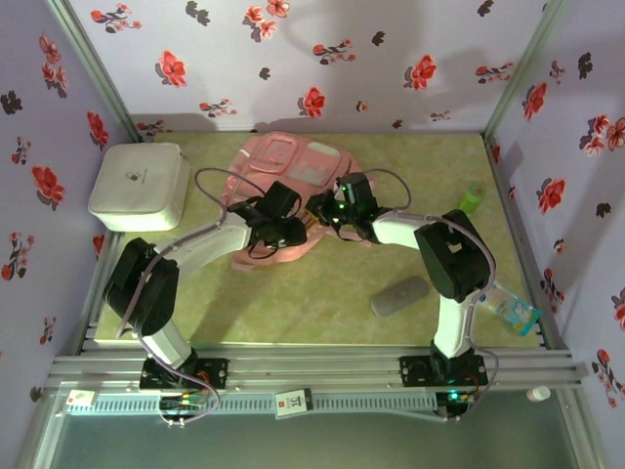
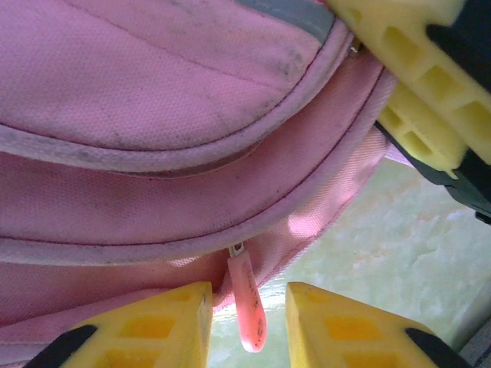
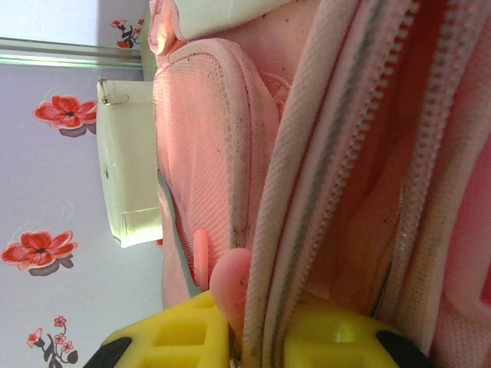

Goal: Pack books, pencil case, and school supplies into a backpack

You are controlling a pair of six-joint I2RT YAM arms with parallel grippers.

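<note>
Item: backpack [image 1: 288,164], pink woven fabric with piped seams, lying mid-tabletop [image 1: 293,303], toward the back. I see my right end effector [image 3: 257,333] clamped on its toothed zipper edge. My left end effector [image 2: 247,314] stands parted around the glossy pink zipper pull [image 2: 248,295], not touching it. The grey, soft, tubular pencil case [image 1: 399,296] lies apart, front right.

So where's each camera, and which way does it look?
Top external: above, behind, looking down; left arm and right arm reach the backpack.
Left wrist: on the left arm, facing the zipper pull between its yellow fingers.
Right wrist: on the right arm, own fingers at the backpack's zipper.
Top and right wrist share the white box.
</note>
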